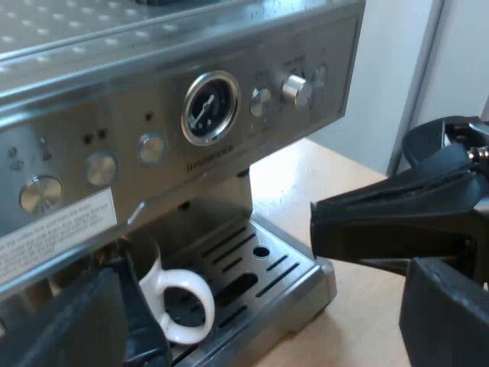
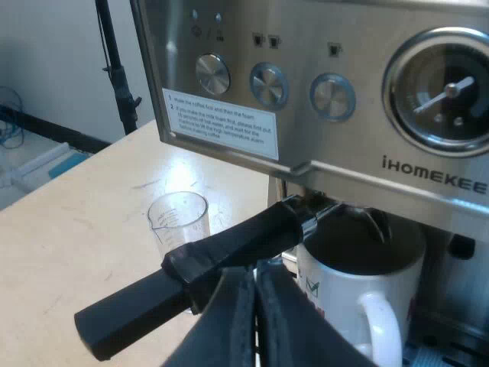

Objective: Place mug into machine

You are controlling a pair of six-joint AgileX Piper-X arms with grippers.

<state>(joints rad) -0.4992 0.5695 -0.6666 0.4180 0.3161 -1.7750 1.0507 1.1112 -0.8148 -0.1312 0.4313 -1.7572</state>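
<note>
The mug (image 2: 359, 294) stands on the drip tray (image 1: 294, 290) under the holder (image 2: 229, 245), just ahead of our right tool (image 2: 256, 306), which is closed on nothing. Our left tool (image 1: 221, 267) is wide. We should withdraw it straight, clear of the mug's handle.

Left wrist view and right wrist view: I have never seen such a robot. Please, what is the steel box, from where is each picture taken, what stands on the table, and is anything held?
The steel box is an espresso machine. Each picture comes from a camera on one arm's wrist, so that arm's own black fingers show at the bottom. The left gripper is open, facing the mug on the machine's drip tray. The right gripper is shut on nothing, close to the dark-handled metal holder locked into the machine above the mug. A measuring glass stands on the table.
</note>
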